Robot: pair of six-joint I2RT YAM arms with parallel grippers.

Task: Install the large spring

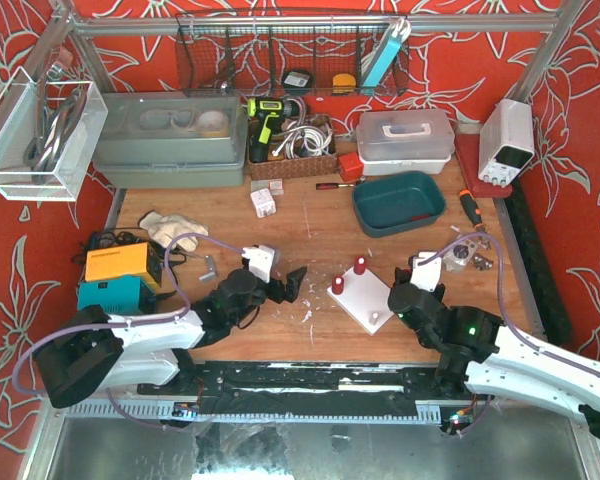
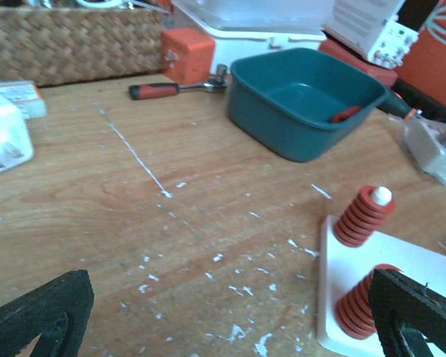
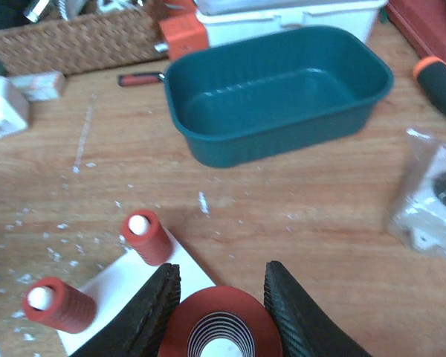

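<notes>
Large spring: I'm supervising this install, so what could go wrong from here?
The large spring, pinched only at its sides by the jaws of the right gripper, might squirt out when pressed. The white plate looks unclamped, with the left gripper open beside it, so pushing could slide it.

The large spring (image 3: 221, 312) is red, as are the two smaller springs (image 3: 147, 236) on the white plate (image 3: 126, 286). The bin (image 3: 282, 137) is dark teal, the basket (image 2: 67, 41) woven tan, and the walls (image 1: 580, 200) red (with pale flower outlines).
</notes>
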